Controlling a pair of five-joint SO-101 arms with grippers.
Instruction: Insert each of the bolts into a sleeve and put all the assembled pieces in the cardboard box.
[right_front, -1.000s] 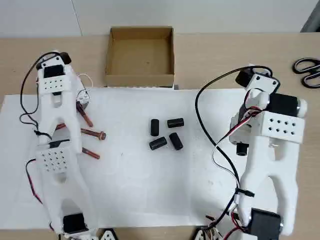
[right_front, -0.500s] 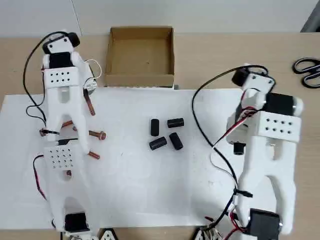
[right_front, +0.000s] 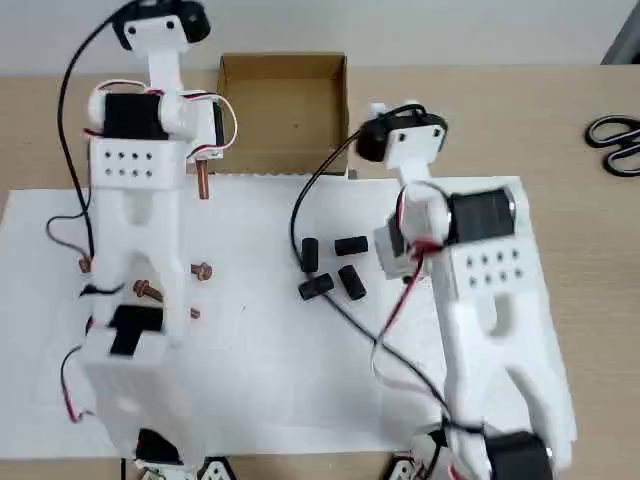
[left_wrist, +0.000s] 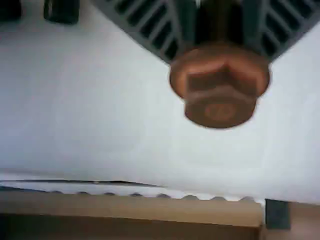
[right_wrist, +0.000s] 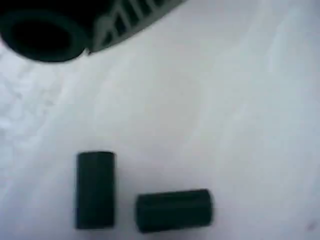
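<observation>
No writing is legible; the bolt may carry a head stamp, too blurred to read.

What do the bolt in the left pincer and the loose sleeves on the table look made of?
Bolt: copper-coloured metal, probably plated, with a dull sheen on its hex head. Sleeves: matte black, likely rubber or plastic; no shine to decide.
</observation>
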